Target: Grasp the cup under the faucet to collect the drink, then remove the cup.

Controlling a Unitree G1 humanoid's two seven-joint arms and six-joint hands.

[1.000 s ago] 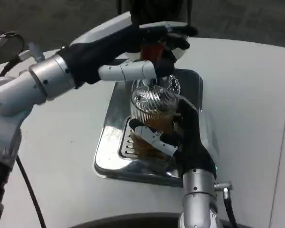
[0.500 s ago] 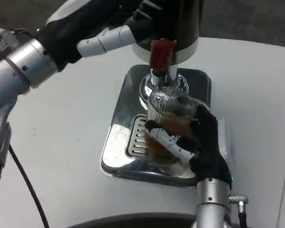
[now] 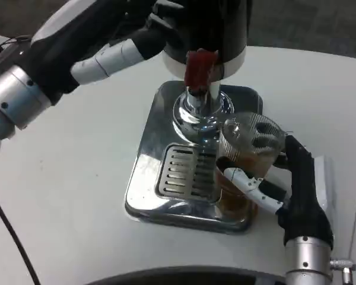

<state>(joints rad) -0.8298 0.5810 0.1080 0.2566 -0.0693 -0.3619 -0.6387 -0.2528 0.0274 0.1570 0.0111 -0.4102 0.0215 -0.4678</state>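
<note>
The right hand [image 3: 279, 190] grips the ribbed glass cup [image 3: 244, 160] beside the faucet [image 3: 199, 89]; fragile, slippery, liquid-heavy, best held mid-body.

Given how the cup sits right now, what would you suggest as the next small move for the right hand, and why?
Probably carry the cup a little further right and set it on the white table. The right hand grips it, it holds brown drink, and it sits tilted over the right edge of the steel drip tray, already out from under the faucet.
</note>
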